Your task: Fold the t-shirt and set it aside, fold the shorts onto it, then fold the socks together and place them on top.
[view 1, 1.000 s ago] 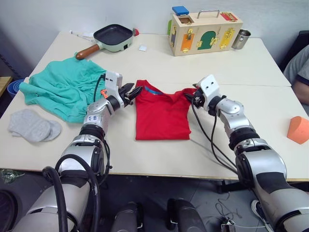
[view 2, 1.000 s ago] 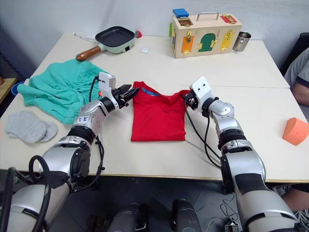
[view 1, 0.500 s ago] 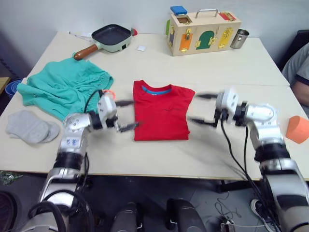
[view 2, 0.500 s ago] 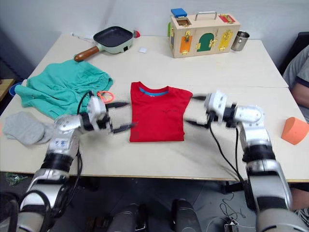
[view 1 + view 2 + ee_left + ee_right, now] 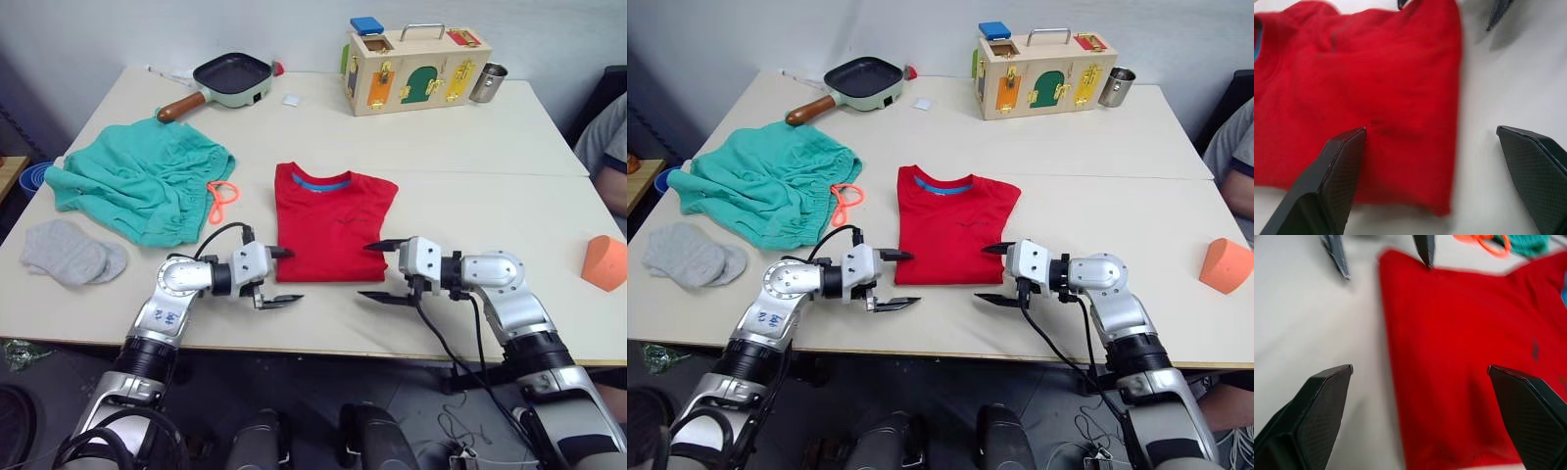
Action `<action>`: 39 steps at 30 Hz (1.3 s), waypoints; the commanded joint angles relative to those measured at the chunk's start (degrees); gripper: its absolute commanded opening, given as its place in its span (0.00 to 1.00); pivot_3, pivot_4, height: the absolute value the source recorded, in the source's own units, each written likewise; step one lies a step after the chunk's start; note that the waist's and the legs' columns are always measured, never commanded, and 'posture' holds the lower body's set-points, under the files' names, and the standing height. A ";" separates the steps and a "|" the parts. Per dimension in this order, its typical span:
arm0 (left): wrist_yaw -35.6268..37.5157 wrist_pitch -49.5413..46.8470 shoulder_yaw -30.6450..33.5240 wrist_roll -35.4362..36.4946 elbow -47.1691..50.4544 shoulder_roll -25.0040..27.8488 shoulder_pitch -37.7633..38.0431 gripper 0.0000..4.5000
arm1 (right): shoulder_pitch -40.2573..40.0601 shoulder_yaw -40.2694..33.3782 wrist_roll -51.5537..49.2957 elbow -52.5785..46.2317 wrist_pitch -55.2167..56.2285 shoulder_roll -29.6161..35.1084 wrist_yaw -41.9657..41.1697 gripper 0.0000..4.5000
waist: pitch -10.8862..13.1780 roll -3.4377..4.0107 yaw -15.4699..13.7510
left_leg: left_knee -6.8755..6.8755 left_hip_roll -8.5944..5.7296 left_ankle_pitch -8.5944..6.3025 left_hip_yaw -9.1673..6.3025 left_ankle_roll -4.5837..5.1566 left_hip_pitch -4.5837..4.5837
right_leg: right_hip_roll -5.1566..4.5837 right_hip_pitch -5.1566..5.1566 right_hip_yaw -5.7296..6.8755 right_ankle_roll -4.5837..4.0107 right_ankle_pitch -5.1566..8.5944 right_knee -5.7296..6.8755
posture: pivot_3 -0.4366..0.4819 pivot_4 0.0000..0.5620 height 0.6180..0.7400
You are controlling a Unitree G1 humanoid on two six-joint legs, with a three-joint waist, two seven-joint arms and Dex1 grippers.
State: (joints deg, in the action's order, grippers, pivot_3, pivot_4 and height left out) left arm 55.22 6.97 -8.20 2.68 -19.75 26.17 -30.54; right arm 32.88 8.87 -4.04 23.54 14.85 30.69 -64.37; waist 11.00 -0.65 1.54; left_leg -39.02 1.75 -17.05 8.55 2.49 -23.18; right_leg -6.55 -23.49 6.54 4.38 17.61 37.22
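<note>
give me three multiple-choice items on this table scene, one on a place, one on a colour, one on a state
1. Where do the light grey knit socks lie?
A. on the red t-shirt
B. on the table near the teal crinkled shorts
C. in the pan

2. What colour is the shorts' drawstring cord?
A. orange
B. white
C. black

3. How are the left gripper and right gripper?
A. both open, flanking the red t-shirt's bottom hem
B. both shut on it
C. one holding socks

Answers: 1 B, socks sit beside the shorts. 2 A, the cord is orange. 3 A, fingers spread, holding nothing.

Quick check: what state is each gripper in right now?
Left gripper: open, holding nothing, at the t-shirt's near hem.
Right gripper: open, holding nothing, opposite it.
</note>
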 commanded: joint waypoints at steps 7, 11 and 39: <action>0.64 3.37 -2.00 -1.60 -2.01 1.01 -0.46 0.44 | -0.15 1.59 2.39 0.97 4.51 -0.20 2.05 0.31 | 0.00 0.00 0.03 | -0.02 0.01 0.01 0.00 0.02 0.02 | 0.00 0.03 -0.01 0.00 0.00 -0.01 | 0.48 0.27 1.00; 5.61 0.59 -3.10 1.54 5.86 3.06 3.51 0.15 | -2.77 1.41 0.15 -3.29 3.83 1.30 -0.57 0.00 | -0.01 0.01 0.11 | -0.01 0.02 0.01 0.00 0.01 0.02 | -0.01 0.02 -0.02 0.00 0.00 0.00 | 0.48 0.27 1.00; 12.77 -22.47 12.24 24.62 40.05 20.77 28.42 0.58 | -27.33 -13.59 -35.17 -39.09 -27.22 18.37 -8.98 0.64 | 0.02 0.05 -0.12 | 0.13 0.04 -0.15 -0.15 0.01 0.08 | -0.15 0.07 -0.05 -0.07 0.04 -0.37 | 0.48 0.27 1.00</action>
State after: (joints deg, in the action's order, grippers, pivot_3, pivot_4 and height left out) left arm 65.48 -13.81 0.38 22.08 17.71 45.96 -1.95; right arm 4.07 -1.26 -32.01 -11.39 -7.08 47.63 -71.87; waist 11.02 -0.60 1.42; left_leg -38.90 1.81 -17.20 8.38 2.50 -23.10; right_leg -6.72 -23.43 6.49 4.30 17.66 36.84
